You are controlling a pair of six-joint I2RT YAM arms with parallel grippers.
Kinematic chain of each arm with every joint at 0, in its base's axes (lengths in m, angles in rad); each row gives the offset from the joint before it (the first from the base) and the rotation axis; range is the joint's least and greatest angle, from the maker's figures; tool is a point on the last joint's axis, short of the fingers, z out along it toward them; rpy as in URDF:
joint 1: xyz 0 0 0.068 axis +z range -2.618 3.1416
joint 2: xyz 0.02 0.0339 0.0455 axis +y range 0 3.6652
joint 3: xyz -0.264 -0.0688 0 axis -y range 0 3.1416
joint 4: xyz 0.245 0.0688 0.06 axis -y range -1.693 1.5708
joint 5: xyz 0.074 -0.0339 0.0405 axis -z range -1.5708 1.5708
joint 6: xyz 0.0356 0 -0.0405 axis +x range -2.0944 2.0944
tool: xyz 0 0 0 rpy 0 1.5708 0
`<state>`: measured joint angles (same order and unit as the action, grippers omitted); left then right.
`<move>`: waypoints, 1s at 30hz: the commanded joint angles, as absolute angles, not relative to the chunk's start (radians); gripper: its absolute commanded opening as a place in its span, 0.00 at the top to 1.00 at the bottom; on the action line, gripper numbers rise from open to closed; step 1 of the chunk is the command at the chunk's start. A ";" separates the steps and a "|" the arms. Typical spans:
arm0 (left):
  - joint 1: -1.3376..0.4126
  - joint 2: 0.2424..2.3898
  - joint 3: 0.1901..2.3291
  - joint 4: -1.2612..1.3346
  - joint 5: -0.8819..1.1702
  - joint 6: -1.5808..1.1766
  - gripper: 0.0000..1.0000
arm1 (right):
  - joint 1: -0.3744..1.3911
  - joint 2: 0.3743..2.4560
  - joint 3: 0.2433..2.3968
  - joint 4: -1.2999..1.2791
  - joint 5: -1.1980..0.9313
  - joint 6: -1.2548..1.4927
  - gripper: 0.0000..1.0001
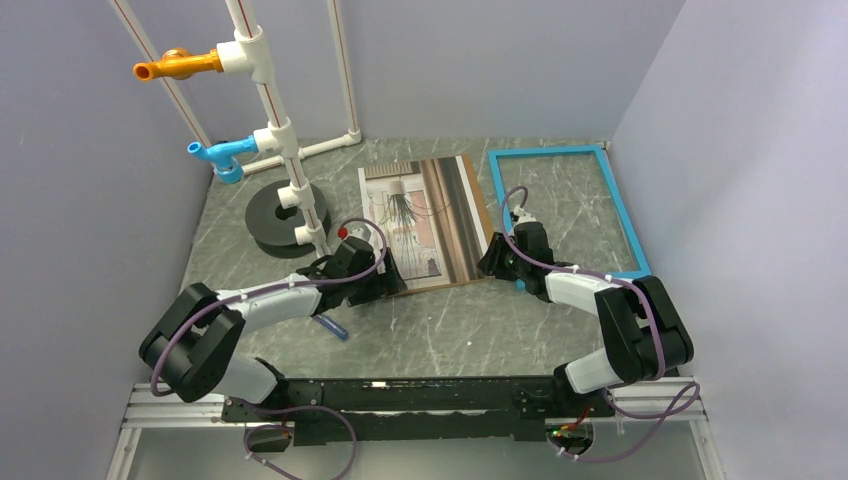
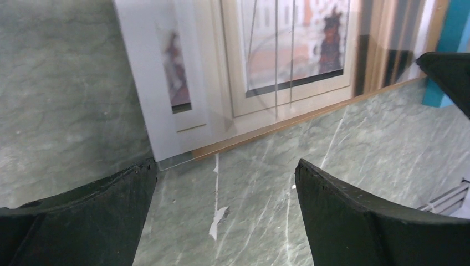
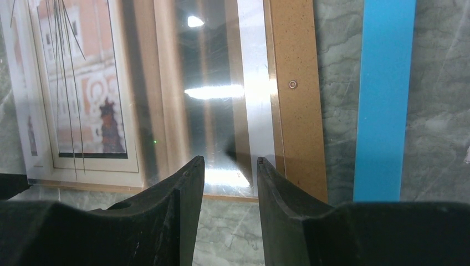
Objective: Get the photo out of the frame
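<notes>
The photo (image 1: 420,215) lies face up on a brown backing board (image 3: 294,111) at mid-table, with a shiny clear sheet over it. The turquoise frame (image 1: 548,151) lies flat to its right, with bare table inside it. My left gripper (image 1: 385,280) is at the photo's near left corner. In the left wrist view it (image 2: 224,166) is wide open over bare table, just short of the photo (image 2: 288,44). My right gripper (image 1: 493,262) is at the near right corner. In the right wrist view it (image 3: 230,160) is narrowly open over the sheet's near edge, beside the photo (image 3: 83,83) and the frame (image 3: 385,100).
A white pipe stand (image 1: 275,130) with orange and blue fittings rises beside a black disc at the back left. A small blue object (image 1: 333,328) lies on the table near the left arm. Walls close in the back and both sides.
</notes>
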<state>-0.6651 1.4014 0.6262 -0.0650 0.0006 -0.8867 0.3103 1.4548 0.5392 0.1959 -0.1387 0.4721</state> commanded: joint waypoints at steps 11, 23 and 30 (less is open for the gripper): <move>-0.685 1.391 0.614 0.015 0.045 -0.945 0.01 | 0.313 1.463 0.541 0.210 -0.152 0.462 0.58; -0.684 1.338 0.641 -0.021 0.066 -0.941 0.01 | 0.318 1.480 0.545 0.213 -0.160 0.461 0.58; -0.688 1.378 0.665 -0.105 0.003 -0.945 0.01 | 0.319 1.481 0.548 0.212 -0.158 0.459 0.58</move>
<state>-0.6830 1.3613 0.6300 -0.0662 0.0380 -0.9379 0.3119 1.4631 0.5392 0.2119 -0.1509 0.4713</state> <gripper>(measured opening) 0.992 0.421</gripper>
